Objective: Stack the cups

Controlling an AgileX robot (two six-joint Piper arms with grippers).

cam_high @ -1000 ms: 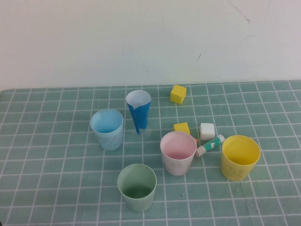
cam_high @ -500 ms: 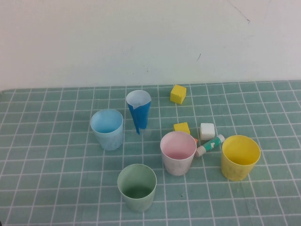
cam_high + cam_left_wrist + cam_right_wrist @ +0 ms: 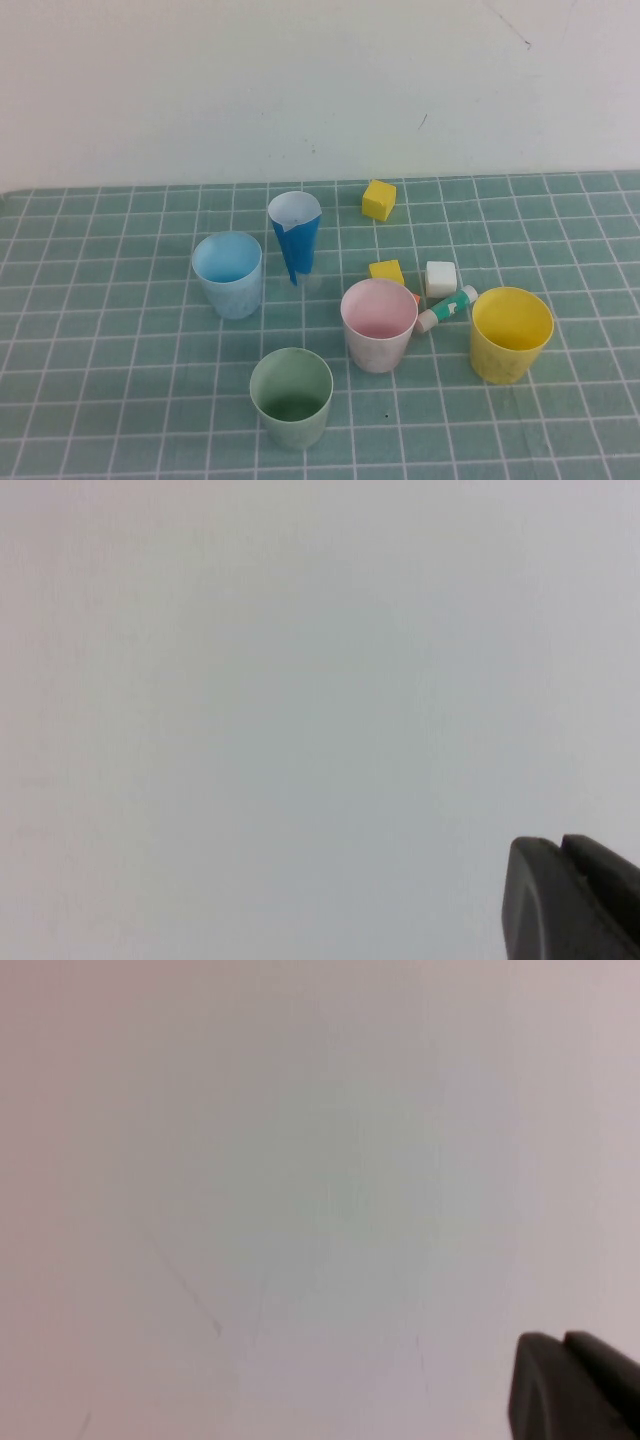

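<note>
Four cups stand upright and apart on the green checked mat in the high view: light blue point(image 3: 228, 273) at the left, pink point(image 3: 378, 325) in the middle, yellow point(image 3: 511, 333) at the right, pale green point(image 3: 291, 396) nearest the front. Neither arm shows in the high view. My left gripper point(image 3: 560, 842) shows only as dark fingertips pressed together against a blank wall. My right gripper point(image 3: 563, 1338) looks the same, shut and empty, facing a blank wall. No cup shows in either wrist view.
A narrow dark-blue-and-white paper cone point(image 3: 295, 237) stands behind the blue cup. Two yellow cubes point(image 3: 379, 199) point(image 3: 386, 271), a white cube point(image 3: 440, 277) and a small green-and-white tube point(image 3: 446, 308) lie behind and between the pink and yellow cups. A white wall runs behind the mat.
</note>
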